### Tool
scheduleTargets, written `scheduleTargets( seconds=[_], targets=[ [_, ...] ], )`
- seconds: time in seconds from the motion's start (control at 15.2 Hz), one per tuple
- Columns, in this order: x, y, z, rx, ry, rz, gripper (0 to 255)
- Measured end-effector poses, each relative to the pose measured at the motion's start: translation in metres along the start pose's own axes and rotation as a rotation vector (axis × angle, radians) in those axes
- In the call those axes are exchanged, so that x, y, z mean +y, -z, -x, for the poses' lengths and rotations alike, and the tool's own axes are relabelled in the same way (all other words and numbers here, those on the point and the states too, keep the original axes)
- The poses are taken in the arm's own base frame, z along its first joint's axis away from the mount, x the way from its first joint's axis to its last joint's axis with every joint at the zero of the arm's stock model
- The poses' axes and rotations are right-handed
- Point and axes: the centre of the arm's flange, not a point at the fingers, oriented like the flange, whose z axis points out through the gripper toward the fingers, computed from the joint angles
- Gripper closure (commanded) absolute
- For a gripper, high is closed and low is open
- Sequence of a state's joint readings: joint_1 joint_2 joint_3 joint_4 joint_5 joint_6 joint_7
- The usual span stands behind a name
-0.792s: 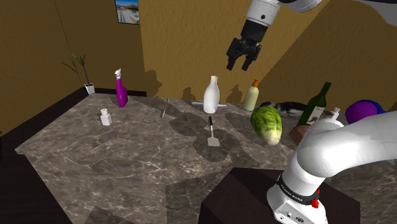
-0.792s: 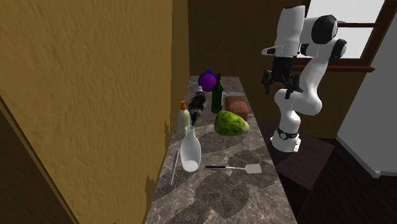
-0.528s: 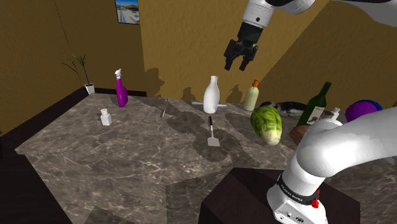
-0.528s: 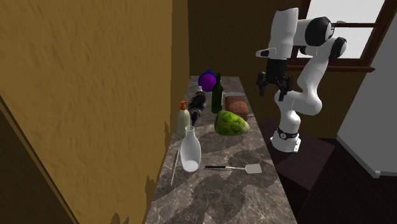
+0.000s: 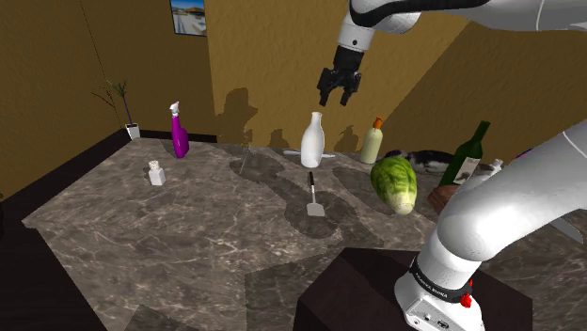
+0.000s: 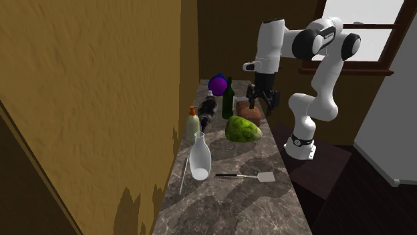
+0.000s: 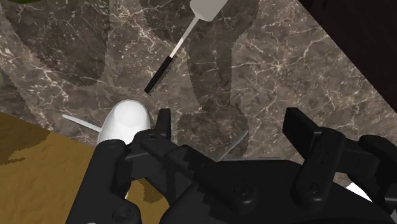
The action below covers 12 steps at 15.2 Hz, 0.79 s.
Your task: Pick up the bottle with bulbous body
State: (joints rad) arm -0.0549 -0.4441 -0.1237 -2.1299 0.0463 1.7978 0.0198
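A white bottle with a narrow neck and a bulbous body stands upright near the wall on the dark marble counter. In the second exterior view the same white bottle is beside the wall. My black gripper hangs open in the air, above the bottle and slightly to the shoulder view's right of it. In the second exterior view the gripper hovers over the counter, beyond the bottle. From the wrist, the bottle's top lies beside one finger, outside the open gripper. Nothing is held.
A spatula lies in front of the bottle. To the shoulder view's right stand a cream bottle with an orange cap, a green cabbage and a green wine bottle. A purple spray bottle and a small white shaker are at its left.
The gripper has travelled to the shoulder view's left, ending nearly over the white bottle, and stays open. Nothing on the counter has moved.
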Motion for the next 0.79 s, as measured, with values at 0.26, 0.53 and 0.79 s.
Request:
scheduleTargets(
  seconds=[0.26, 0.53, 0.79],
  targets=[
    [0.027, -0.024, -0.043, -0.018, -0.011, 0.019, 0],
    [0.05, -0.041, -0.084, -0.036, -0.022, 0.038, 0],
    [0.079, -0.064, -0.125, -0.055, -0.032, 0.058, 0]
  ],
)
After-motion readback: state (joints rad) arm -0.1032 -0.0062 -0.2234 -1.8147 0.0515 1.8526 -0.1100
